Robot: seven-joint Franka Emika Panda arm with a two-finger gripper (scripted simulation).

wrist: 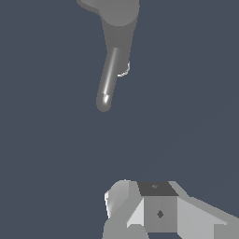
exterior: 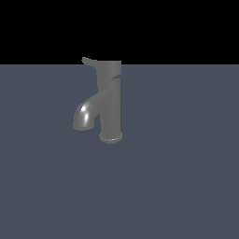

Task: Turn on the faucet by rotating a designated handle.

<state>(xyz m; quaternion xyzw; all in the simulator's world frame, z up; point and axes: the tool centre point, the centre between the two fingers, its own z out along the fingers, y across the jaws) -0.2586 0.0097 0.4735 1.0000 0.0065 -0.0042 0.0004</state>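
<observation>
So in the exterior view it's just the faucet [exterior: 110, 109] standing alone on a flat slate-blue surface [exterior: 186, 186], a bit toward the exterior view's left of centre, with a black backdrop behind.

Going left to right: first the spout [exterior: 85, 115], a short shiny curved bit that arcs out from the column and dips down, mouth hanging above the surface, with a bright highlight on its bend. Above that, the thin flat lever pokes out to the exterior view's left and tilts slightly upward at its tip. It belongs to the handle [exterior: 108, 68], the short grey cap sitting on top of the upright column. Lever and spout point roughly the same way. At the foot of the column there's a flared base ring [exterior: 111, 137] resting on the surface. No arm shows in this view at all.

The wrist view looks down from above: the cap of the handle [wrist: 119, 10] at the frame's edge, the spout [wrist: 108, 81] stretching away from it with a streak of glare.

The gripper [wrist: 156, 212] shows as pale blocky grey shapes, well apart from the faucet and touching nothing. Honestly can't tell how far the jaws are open, the fingertips aren't clearly visible.
</observation>
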